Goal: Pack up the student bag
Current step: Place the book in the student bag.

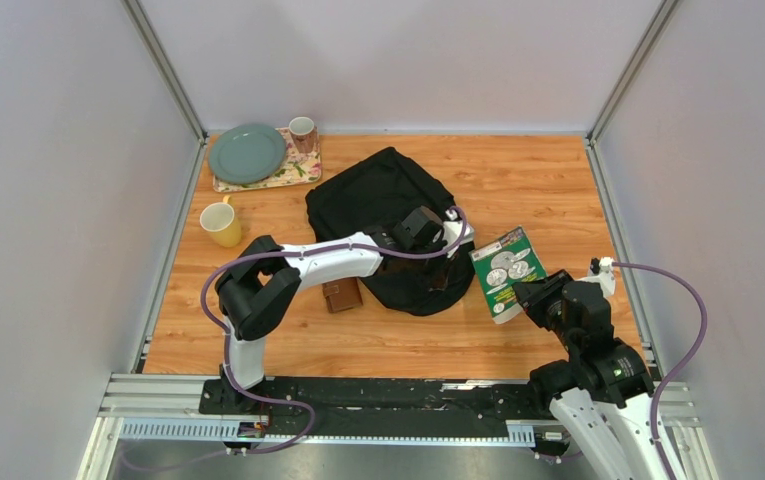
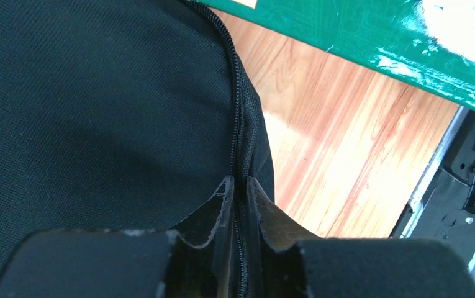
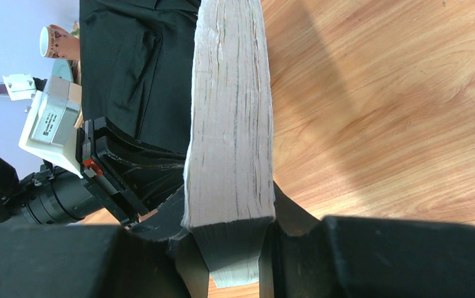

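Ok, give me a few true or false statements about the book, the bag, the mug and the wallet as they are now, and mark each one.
1. The right gripper is clamped on the green book. True.
2. The book is already inside the student bag. False: it is outside the bag, to its right, in the gripper.
3. The left gripper is closed on the bag at its zipper. True.
4. The yellow mug stands on the floral tray. False: it stands on the bare table, in front of the tray.
5. The brown wallet lies on the table beside the bag. True.
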